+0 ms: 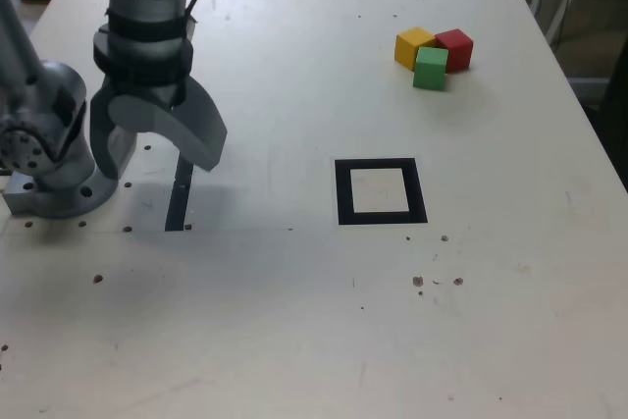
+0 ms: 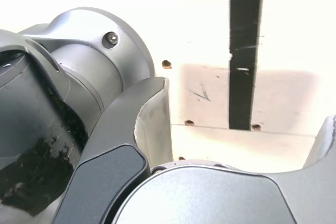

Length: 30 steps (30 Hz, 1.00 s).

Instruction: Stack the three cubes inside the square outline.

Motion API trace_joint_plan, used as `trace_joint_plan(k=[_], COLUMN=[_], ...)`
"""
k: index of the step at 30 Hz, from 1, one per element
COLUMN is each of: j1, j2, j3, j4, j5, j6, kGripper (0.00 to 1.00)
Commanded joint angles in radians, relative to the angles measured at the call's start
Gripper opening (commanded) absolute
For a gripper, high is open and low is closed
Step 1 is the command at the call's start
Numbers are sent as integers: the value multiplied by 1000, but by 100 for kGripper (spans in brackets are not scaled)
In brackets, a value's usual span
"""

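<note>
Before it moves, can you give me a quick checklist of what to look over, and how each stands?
1. Gripper open: ok.
2. Nothing between its jaws: ok, only table shows there.
3. All cubes in view: ok, red, yellow, green.
4. Cubes spaced apart for gripping: not ok, they are bunched together.
5. Square free for stacking: ok.
6. Firmness of grip: does not apply, nothing is held.

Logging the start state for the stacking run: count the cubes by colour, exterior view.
Yellow cube: 1
Red cube: 1
Green cube: 1
Total cubes: 3
</note>
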Motion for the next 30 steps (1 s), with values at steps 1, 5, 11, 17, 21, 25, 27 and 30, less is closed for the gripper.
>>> trace_joint_plan(k=[1,5,11,17,21,25,27,30], j1=[28,93,159,183,208,238,250,264], j2=[-7,9,115,163,194,268,313,375], j3=[-32,-143,-351,-534,-660,-808,-892,-1016], j4=[13,66,210,263,279,328,361,401], j5=[5,47,109,176,205,213,216,220], j6=[37,145,270,339,429,571,644,727], kGripper=[99,99,99,99,99,99,99,99])
